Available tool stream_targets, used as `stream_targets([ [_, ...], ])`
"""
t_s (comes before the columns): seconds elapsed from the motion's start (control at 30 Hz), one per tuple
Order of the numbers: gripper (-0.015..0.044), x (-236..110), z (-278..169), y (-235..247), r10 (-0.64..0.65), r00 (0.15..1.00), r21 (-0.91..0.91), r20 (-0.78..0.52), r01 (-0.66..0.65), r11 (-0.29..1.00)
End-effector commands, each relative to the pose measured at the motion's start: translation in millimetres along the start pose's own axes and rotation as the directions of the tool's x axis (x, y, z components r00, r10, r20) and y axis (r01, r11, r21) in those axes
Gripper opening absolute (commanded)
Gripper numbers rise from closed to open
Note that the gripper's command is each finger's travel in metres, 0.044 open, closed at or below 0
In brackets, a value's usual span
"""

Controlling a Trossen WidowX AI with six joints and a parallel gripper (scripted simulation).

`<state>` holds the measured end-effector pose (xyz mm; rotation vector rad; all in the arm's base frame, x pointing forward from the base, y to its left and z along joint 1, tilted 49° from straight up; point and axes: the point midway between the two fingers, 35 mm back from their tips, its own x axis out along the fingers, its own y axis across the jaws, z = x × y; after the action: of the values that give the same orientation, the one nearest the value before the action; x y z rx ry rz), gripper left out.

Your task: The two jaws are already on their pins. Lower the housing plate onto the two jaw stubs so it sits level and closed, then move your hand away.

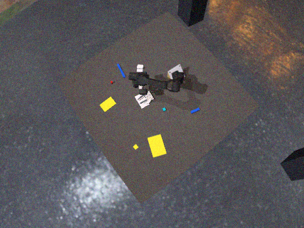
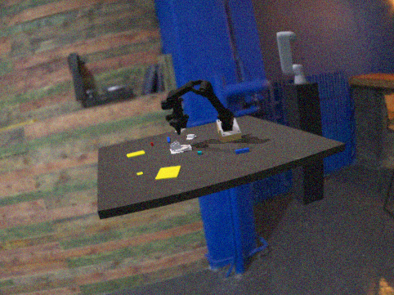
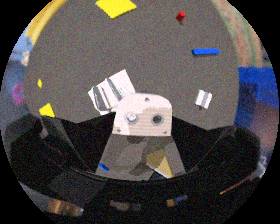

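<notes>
The white housing plate [image 3: 144,104] is between the fingers of my gripper [image 3: 142,116], which is shut on it; the left hole shows a pale patch, the right one looks dark. In the top and exterior views the gripper [image 1: 140,87] [image 2: 177,129] hangs above the table, on the far side of the white jaw assembly [image 1: 144,102] [image 2: 185,148] [image 3: 120,85]. That assembly lies on the table with dark stripes across it, and the plate's edge overlaps it in the wrist view. Its separate jaws, pins and stubs are too small to tell apart.
A small white grooved block [image 1: 140,68] [image 2: 190,136] [image 3: 203,99] lies near the gripper. A blue bar [image 1: 120,71] [image 3: 205,51] and red piece [image 1: 111,82] [image 3: 180,16] lie beyond. Yellow pads [image 1: 108,104] [image 1: 157,146], a cyan cube [image 1: 164,109] and another blue bar [image 1: 195,110] are around.
</notes>
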<state>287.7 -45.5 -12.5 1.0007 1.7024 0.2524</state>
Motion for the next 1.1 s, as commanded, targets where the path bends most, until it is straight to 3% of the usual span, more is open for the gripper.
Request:
stream_targets([
  [0.0,0.0351,1,-8,14,0.009,1.000,-0.113,-0.002,-0.009,0.994],
  [0.57,0.0351,8,-36,53,0.025,1.000,-0.469,-0.019,-0.031,0.883],
  [1.07,0.0351,9,-37,55,0.026,0.999,-0.482,-0.020,-0.032,0.876],
])
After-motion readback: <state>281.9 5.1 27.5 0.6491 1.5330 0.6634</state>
